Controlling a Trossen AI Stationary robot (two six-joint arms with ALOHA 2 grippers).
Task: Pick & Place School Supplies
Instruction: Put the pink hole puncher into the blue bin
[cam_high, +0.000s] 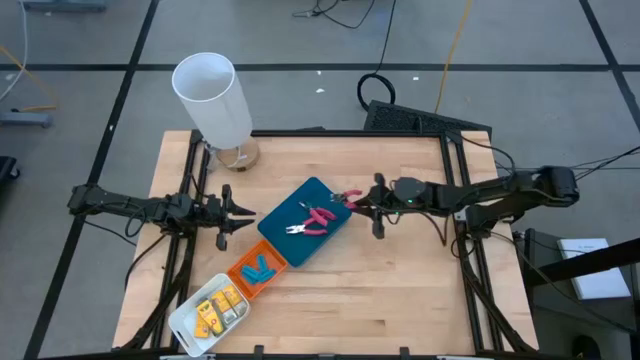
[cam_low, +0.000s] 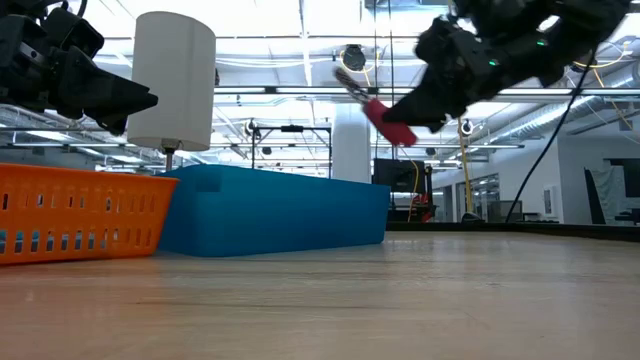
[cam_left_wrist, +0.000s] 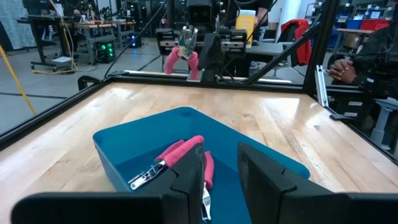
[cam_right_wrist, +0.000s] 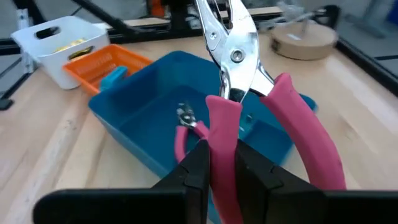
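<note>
My right gripper (cam_high: 366, 201) hovers over the far right edge of the teal tray (cam_high: 305, 222), shut on a pink-handled metal tool (cam_right_wrist: 239, 93). That tool also shows in the low view (cam_low: 383, 116) and in the left wrist view (cam_left_wrist: 185, 55). A second pink-handled tool (cam_high: 312, 222) lies flat inside the teal tray (cam_left_wrist: 124, 155). Light-blue pieces (cam_high: 256, 270) lie in the orange tray (cam_high: 240, 265), and yellow pieces (cam_high: 215, 308) in the white tray (cam_high: 185, 322). My left gripper (cam_high: 238, 212) waits open at the teal tray's left side, touching nothing. My right gripper pinches one pink handle (cam_right_wrist: 222, 146) of the tool between its two fingers (cam_right_wrist: 196, 168). It comes from the table's right, and the fingers lie along the handle. The other handle (cam_right_wrist: 311, 140) sticks out free beside them. The tool is lifted clear above the tray, its metal head (cam_right_wrist: 233, 43) pointing away and tilted up.
A tall white cylinder (cam_high: 212, 98) stands on a round base near the table's far left corner. The three trays run in a slanted row from the middle toward the near left corner. Bare wood (cam_high: 400, 290) spreads over the near right part. Black frame rails line the table's sides.
</note>
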